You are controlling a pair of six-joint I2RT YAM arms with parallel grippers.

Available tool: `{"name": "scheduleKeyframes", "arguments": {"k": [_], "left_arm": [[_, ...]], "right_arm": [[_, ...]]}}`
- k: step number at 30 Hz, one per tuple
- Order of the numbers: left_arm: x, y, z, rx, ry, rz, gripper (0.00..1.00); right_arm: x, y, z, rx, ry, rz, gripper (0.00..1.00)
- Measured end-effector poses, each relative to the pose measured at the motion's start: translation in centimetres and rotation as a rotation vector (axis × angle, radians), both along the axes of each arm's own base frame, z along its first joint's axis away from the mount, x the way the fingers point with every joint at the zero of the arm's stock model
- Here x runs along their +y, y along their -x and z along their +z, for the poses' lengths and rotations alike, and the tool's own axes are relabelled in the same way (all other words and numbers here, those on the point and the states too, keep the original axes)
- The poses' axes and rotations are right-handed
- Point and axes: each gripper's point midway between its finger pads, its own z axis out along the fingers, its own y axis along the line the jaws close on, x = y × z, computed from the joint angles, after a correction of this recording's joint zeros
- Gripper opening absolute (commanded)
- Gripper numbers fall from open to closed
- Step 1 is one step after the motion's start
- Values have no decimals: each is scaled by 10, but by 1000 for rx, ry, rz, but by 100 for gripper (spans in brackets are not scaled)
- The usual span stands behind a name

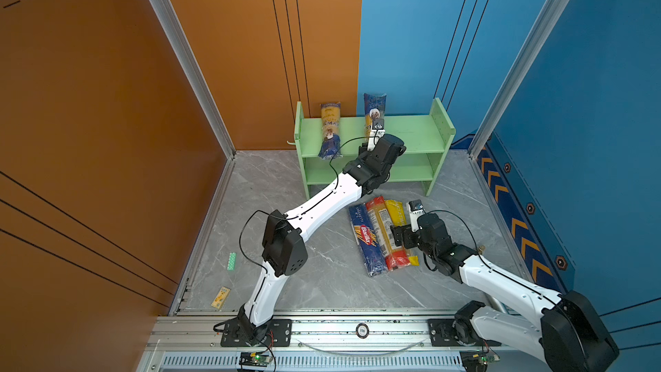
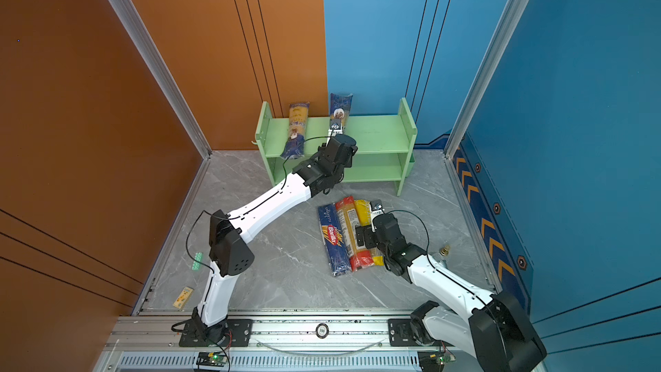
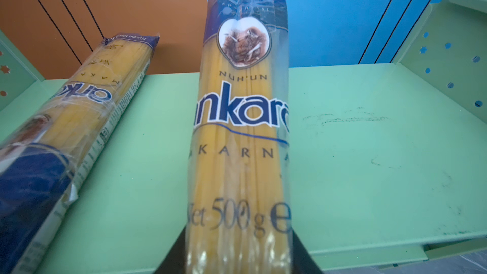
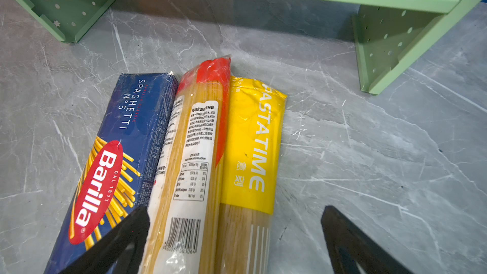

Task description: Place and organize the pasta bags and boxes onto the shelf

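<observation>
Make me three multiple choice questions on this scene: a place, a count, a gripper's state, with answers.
1. Which packet lies in the middle of the row on the grey marble floor? A navy Barilla box; B red-ended clear bag; C yellow-ended bag.
2. How many navy-and-yellow Ankara bags are at the light green wooden shelf's top tier? A one; B two; C four.
3. The right gripper is: A open; B shut on the box; C out of view.
Answers: B, the box and yellow-ended bag flank it; B, one lies free, the left gripper holds one; A, its fingers stand apart above the packets.
</observation>
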Motion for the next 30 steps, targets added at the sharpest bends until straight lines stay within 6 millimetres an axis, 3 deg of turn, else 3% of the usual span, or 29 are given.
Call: {"name": "scheduleKeyframes", "arguments": {"k": [13,30], "left_arm": [[0,-5,6,-30,31,3,48],[-1,-7,13,-56,57,6,49]], "right_arm": [[0,0,-2,6,3,1,100],[1,0,-2,7,2,3,100]]}}
